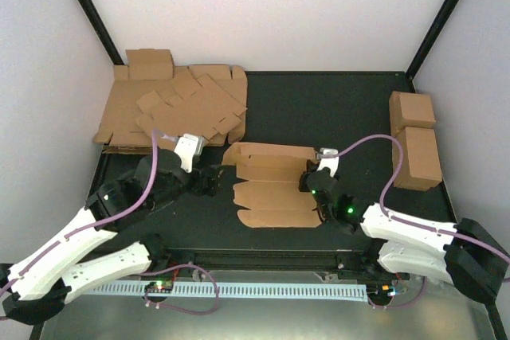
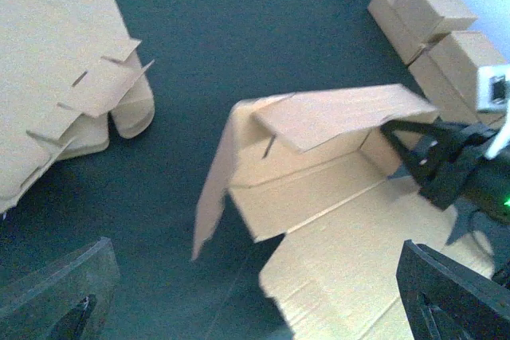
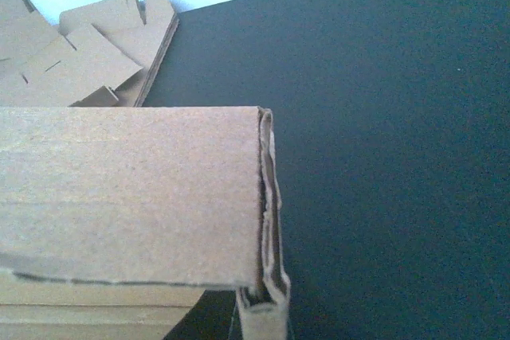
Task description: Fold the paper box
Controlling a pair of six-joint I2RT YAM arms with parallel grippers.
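The paper box (image 1: 275,185) lies partly folded in the middle of the black mat, its far long wall raised and its near panels flat. In the left wrist view its left end flap (image 2: 213,197) stands up and a top flap (image 2: 343,115) leans over the inside. My left gripper (image 1: 209,181) is open just left of the box, touching nothing; its dark fingers (image 2: 56,292) frame the lower corners. My right gripper (image 1: 312,185) is shut on the box's right end wall (image 3: 267,308). Cardboard (image 3: 127,205) hides its fingers in the right wrist view.
A heap of flat cardboard sheets (image 1: 175,109) covers the back left of the mat. Two closed brown cuboids (image 1: 416,141) stand along the right edge. White walls and black frame posts enclose the back and sides.
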